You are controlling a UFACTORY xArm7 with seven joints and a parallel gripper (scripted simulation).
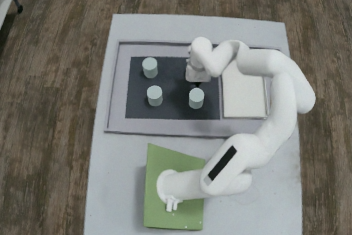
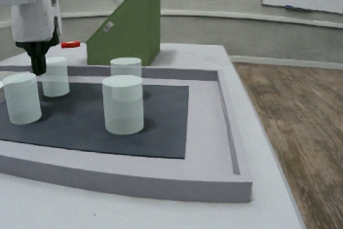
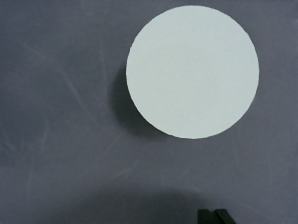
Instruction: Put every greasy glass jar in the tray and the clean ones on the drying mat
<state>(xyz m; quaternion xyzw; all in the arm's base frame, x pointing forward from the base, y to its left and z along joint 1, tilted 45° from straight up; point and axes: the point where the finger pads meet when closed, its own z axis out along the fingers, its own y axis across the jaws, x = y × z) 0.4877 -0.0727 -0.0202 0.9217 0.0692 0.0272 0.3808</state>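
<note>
Top view, left to right: dark mat (image 1: pixel 172 108) sits in the left part of a grey frame (image 1: pixel 114 103) on the table (image 1: pixel 100 193). On the mat: jar (image 1: pixel 149 67) back left, jar (image 1: pixel 154 95) front left, jar (image 1: pixel 196 98) front right, all upright and well apart from each other. A fourth jar (image 2: pixel 56 76) shows only in the wrist view and the exterior view, behind the gripper; from above the wrist covers that corner. Gripper (image 1: pixel 196 82) hangs over the mat's back right area, jaws closed on nothing, not touching any jar. Wrist view looks straight down on one jar top (image 3: pixel 192 71) with closed dark fingertips at the bottom edge. Pale tray (image 1: pixel 243 95) lies just right of the mat inside the same frame, no jar in it. Arm base stands on a green wedge (image 1: pixel 155 203) at the table's near edge.
</note>
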